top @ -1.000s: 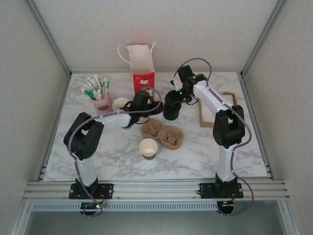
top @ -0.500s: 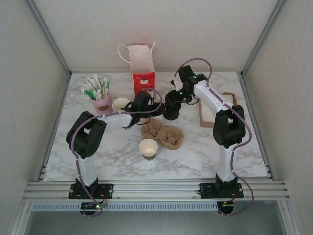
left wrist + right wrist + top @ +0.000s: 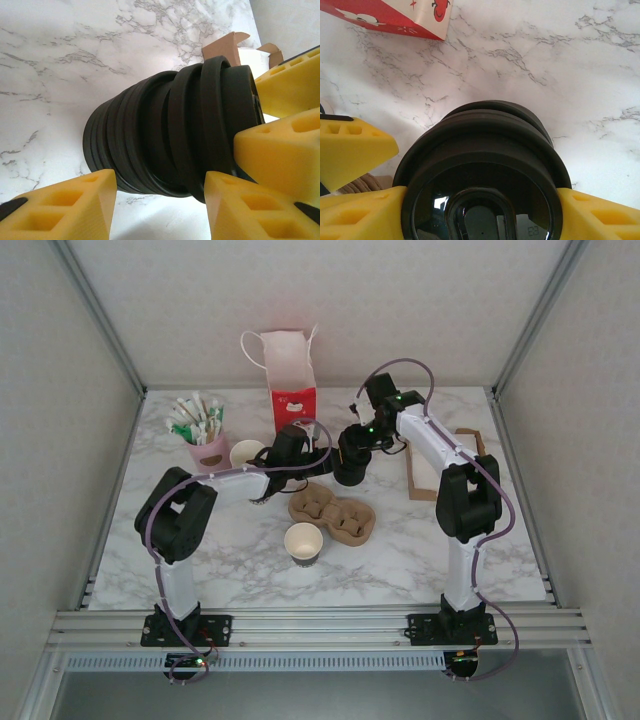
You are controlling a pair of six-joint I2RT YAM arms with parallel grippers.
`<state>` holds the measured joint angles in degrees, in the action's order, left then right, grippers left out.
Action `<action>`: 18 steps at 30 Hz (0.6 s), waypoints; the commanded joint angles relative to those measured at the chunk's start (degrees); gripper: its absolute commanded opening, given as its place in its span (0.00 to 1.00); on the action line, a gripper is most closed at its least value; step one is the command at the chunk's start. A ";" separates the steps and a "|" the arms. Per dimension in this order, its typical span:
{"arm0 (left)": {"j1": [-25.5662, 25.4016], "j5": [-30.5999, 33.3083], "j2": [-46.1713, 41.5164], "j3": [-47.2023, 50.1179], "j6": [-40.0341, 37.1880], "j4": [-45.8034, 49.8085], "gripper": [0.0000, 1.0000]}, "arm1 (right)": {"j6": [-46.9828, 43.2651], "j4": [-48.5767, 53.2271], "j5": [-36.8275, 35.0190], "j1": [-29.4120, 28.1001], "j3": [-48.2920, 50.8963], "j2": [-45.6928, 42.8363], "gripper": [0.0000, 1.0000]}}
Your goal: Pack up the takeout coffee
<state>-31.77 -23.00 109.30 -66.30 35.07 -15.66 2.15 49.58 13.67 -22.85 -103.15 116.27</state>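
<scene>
The right gripper (image 3: pixel 480 212) was clamped on the top lid (image 3: pixel 480 145) of the stack of black lids (image 3: pixel 150 140). The left gripper (image 3: pixel 160 200) was at one side of that stack lower down, its fingers apart; whether they pressed it, I could not tell. The coffee cup (image 3: pixel 303 543) stood lidless on the bench (image 3: pixel 200 560), nearer the arm bases than the stack, with the cardboard cup carrier (image 3: pixel 335 512) between them.

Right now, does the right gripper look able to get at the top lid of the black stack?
Probably yes: the right gripper has a finger against each side of the top lid, and nothing lies between.
</scene>
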 commanded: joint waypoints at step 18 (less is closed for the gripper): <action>2.06 -6.88 0.30 4.16 5.18 -11.06 0.50 | 0.22 2.36 2.86 0.42 -1.70 0.80 0.71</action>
<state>-30.17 -28.18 109.30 -62.76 39.29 -23.86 2.17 50.43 14.57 -22.74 -103.18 116.27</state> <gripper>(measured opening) 0.501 0.717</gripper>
